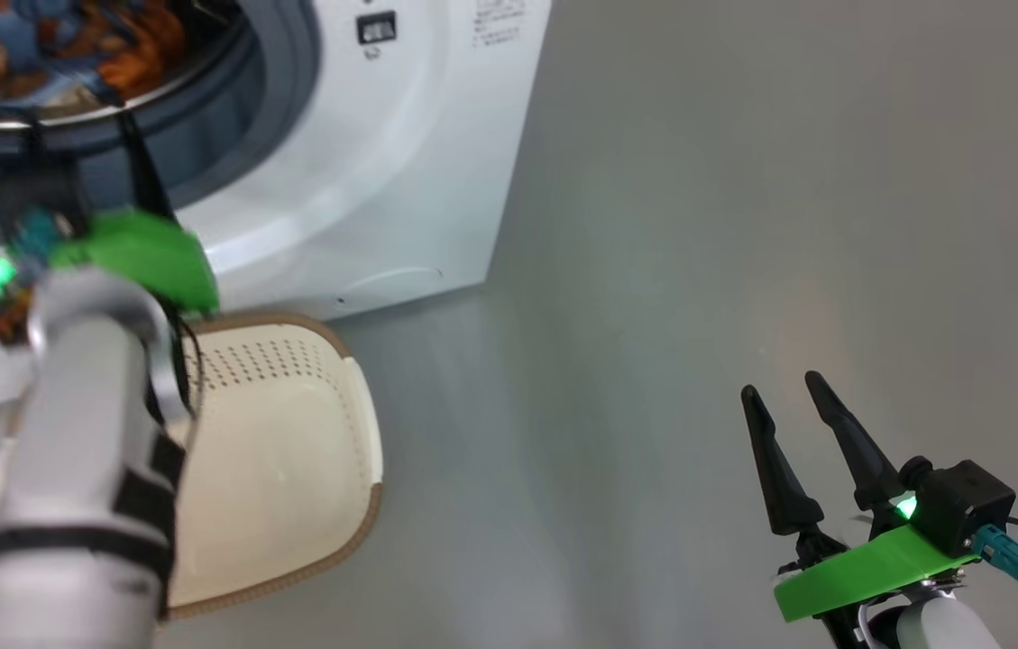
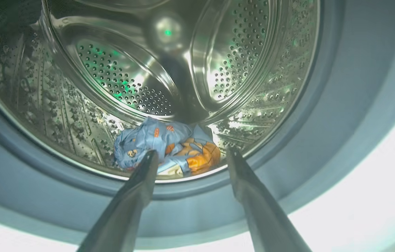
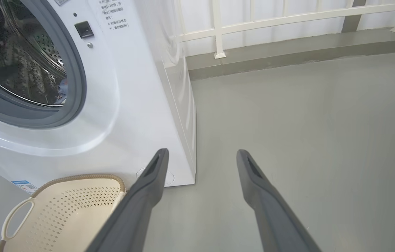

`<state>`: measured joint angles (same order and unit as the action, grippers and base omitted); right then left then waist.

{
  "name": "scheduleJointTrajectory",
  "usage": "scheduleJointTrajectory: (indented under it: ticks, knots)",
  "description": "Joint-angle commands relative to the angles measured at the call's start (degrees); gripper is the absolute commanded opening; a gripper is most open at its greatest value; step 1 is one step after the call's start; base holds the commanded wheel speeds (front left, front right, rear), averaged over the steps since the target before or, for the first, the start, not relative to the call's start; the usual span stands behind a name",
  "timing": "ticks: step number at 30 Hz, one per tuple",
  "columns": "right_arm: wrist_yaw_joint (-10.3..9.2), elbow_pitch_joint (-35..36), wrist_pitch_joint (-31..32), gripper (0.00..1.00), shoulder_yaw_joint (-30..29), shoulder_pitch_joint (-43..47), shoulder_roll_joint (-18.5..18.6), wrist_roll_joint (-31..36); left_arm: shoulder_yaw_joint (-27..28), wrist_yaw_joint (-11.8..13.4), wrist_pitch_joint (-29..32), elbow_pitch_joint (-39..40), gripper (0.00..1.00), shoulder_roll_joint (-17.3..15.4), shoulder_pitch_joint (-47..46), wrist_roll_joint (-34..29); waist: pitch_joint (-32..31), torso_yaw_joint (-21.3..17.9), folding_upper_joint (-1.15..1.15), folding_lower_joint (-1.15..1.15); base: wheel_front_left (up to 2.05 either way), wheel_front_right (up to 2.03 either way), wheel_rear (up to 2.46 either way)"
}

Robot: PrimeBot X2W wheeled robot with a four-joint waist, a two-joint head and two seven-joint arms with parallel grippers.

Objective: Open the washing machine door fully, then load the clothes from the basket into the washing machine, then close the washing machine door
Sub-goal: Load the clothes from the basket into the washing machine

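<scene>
Counting one washing machine [image 1: 400, 162], one basket [image 3: 64, 210] and one bundle of clothes [image 2: 162, 147], with two claws, both spread wide and gripping nothing. The basket stands on the floor [image 1: 743, 225] just beside the machine's front, and the right claw [image 3: 201, 153] hovers over open floor to its right. The clothes lie at the drum's [image 2: 120, 80] front lip, just beyond the left claw [image 2: 192, 154] tips.
</scene>
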<state>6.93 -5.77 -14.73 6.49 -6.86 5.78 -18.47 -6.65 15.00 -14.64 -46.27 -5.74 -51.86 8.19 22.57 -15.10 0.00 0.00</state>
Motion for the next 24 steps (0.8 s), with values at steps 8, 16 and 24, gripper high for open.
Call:
scheduleJointTrajectory:
  ticks: [8,16,24]
  knots:
    - [0.56,1.33,-0.27,1.00,0.55,3.34,0.88,1.87,0.56,-2.05,-0.35,17.29,1.00,1.20,20.55,0.24,-8.75,3.64,0.00,0.00,0.00,0.00,0.00]
    - [0.56,1.42,-0.27,1.00,0.22,5.18,1.41,2.92,0.70,-3.44,-0.36,29.86,1.00,2.40,33.97,0.86,-12.52,5.10,0.00,0.00,0.00,0.00,0.00]
    - [0.56,1.85,-0.27,1.00,-0.61,7.34,2.49,4.13,1.16,-4.23,-0.36,36.99,1.00,2.82,45.99,1.86,-16.58,7.62,0.00,0.00,0.00,0.00,0.00]
